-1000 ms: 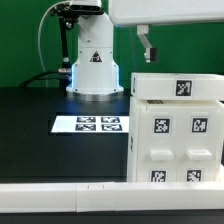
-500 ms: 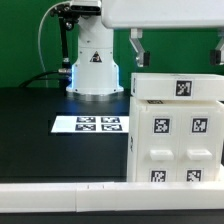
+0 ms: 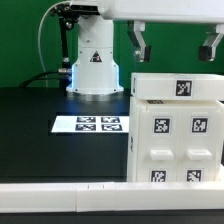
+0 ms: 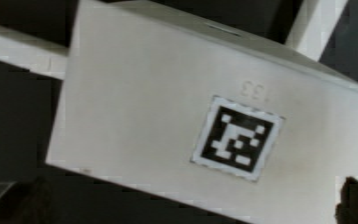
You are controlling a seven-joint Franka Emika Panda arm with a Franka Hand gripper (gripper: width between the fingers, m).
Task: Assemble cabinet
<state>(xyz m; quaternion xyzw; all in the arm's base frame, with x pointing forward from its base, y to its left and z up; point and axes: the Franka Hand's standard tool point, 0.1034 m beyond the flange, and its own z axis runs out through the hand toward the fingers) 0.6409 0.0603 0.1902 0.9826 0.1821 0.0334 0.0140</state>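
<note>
Exterior view: gripper (image 3: 175,44) jaws spread wide above boxy white plastic cabinet (image 3: 176,130); wrist view alone shows its smooth tagged top panel.

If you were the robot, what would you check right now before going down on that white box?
1. Gripper open: ok, its two fingers hang wide apart.
2. Gripper empty: ok, nothing shows between the fingers.
3. Gripper above the cabinet: ok, it hangs over the top part, apart from it.
4. Fingers straddling the top part: cannot tell, neither view shows how the fingertips line up with the part's edges.
5. Top marker tag readable: ok, the wrist view shows it whole.
6. Marker board out of the way: ok, it lies flat on the table beside the cabinet, on the exterior view's left.
</note>
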